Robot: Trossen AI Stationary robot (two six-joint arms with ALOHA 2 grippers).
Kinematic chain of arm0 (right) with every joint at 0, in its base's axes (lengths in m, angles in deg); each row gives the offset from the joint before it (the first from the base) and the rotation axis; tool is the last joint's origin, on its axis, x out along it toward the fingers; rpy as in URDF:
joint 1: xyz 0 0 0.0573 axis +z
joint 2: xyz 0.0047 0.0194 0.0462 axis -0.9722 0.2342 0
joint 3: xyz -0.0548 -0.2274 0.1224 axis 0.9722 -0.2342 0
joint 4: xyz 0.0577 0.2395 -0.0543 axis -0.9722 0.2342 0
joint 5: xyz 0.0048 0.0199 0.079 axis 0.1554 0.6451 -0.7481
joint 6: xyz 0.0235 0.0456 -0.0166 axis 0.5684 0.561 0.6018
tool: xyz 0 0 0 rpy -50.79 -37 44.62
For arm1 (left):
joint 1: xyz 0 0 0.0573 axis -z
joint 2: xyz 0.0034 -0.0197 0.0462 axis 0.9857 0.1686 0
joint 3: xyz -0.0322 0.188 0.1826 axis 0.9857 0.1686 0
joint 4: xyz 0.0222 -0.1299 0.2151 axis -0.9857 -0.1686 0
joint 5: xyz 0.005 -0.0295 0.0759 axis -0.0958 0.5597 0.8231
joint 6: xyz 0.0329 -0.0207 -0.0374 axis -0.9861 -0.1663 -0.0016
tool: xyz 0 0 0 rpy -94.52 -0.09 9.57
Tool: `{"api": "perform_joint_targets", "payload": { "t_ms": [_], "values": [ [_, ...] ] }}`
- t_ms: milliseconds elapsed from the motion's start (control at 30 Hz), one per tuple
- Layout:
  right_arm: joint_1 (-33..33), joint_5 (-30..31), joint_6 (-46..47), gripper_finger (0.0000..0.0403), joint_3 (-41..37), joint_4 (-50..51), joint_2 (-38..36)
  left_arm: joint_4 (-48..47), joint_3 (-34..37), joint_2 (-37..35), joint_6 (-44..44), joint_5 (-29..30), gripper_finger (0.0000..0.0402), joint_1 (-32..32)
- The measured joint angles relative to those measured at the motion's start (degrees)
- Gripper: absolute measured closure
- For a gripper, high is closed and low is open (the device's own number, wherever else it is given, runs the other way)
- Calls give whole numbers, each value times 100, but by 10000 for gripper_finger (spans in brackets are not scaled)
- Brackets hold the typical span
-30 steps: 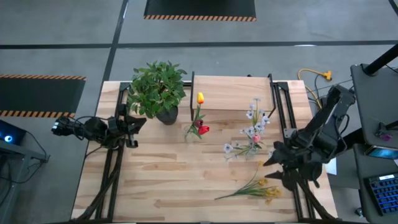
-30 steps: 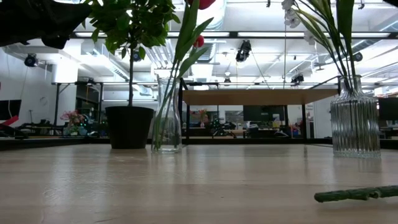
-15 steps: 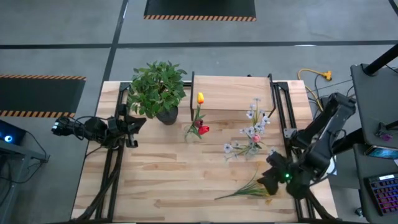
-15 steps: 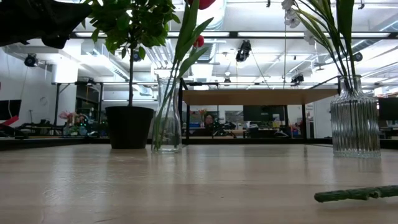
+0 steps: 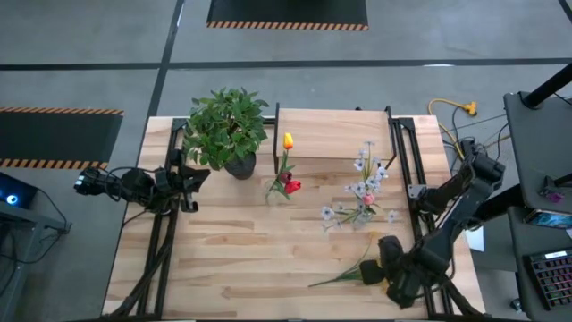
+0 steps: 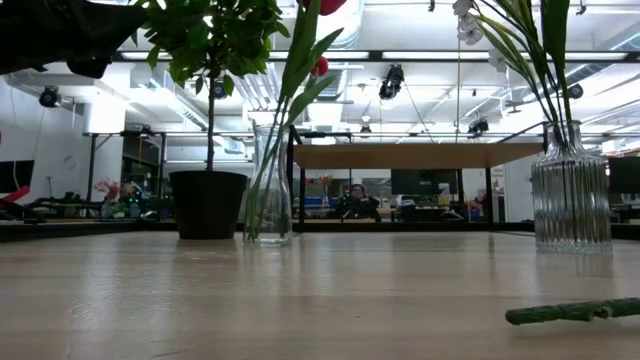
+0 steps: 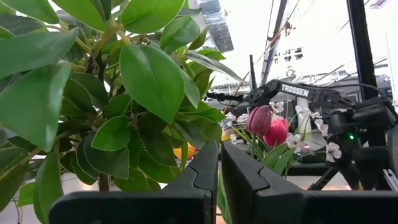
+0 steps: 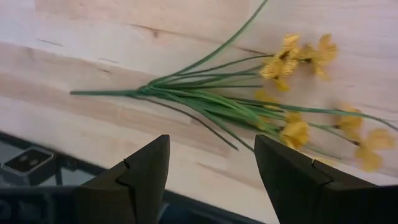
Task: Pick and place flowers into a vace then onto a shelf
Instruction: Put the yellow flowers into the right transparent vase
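Right gripper (image 8: pixel 211 180): dark fingers spread wide, gripping nothing. The loose spray of small yellow flowers on thin green stems (image 8: pixel 249 93) lies flat on the pale slatted wooden tabletop (image 8: pixel 93 50), just beyond the fingertips. Left gripper (image 7: pixel 219 180): fingers pressed together, empty, leafy green potted plant (image 7: pixel 93 93) ahead.

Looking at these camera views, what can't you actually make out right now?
- Yellow flowers: in the high view the right gripper covers most of the blooms.
- Shelf: in the low view the vases and stems in front hide part of it.
- Left gripper: in the high view, too small and dark to read its fingers.
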Motion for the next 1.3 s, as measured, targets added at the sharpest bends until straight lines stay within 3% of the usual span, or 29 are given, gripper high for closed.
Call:
{"api": "perform_joint_targets", "payload": {
  "t_ms": [300, 667, 933, 1067, 1300],
  "values": [
    [-143, 149, -357, 183, 507, 3, 745, -2, 0, 0, 1, 0, 397, -1],
    [-141, 164, -683, 182, 879, 4, 747, -2, 33, 4, 256, 0, 397, 0],
    [-201, -90, 364, 184, 936, -22, 731, -4, 33, 4, 256, 0, 397, 0],
    [-349, -538, 544, 184, 952, -74, 784, -2, 33, 4, 258, -2, 397, -1],
    [-763, -599, 545, 184, 1102, -334, 1135, -2, 33, 4, 258, -1, 397, -1]
  ]
}}
